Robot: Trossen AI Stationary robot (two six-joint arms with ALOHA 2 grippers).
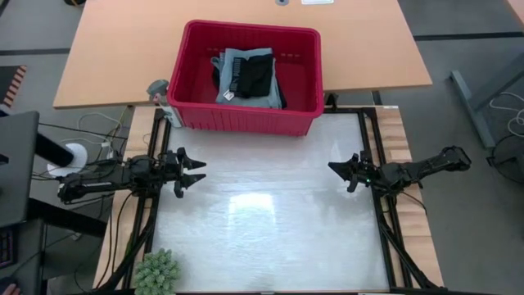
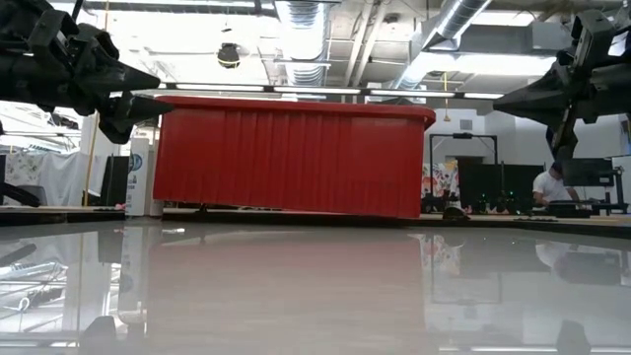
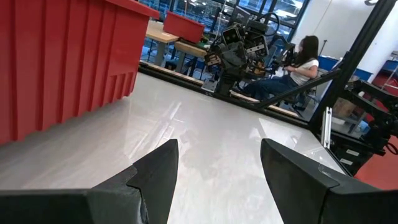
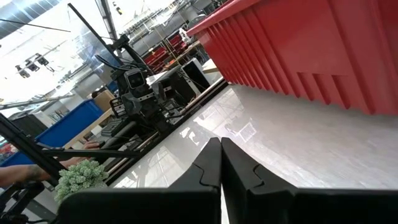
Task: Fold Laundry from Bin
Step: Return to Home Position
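Observation:
The red bin [image 1: 246,78] stands at the table's far edge, resting on its base; its ribbed wall fills the middle of the low view [image 2: 291,156]. Inside it lies the laundry [image 1: 248,76]: a grey-blue piece with a black piece on top. My left gripper [image 1: 195,172] hovers open above the table's left side, pointing level toward the right; its two fingers stand apart in the left wrist view [image 3: 217,168]. My right gripper [image 1: 334,169] hovers shut above the right side, pointing toward the left, its fingers together in the right wrist view [image 4: 221,165]. Neither touches anything.
The glossy white table top [image 1: 262,238] lies between the arms. A green spiky plant [image 1: 155,270] sits at the near left corner. A wooden desk [image 1: 123,49] stands behind the bin. A person sits at a workstation [image 3: 298,59] beyond the table.

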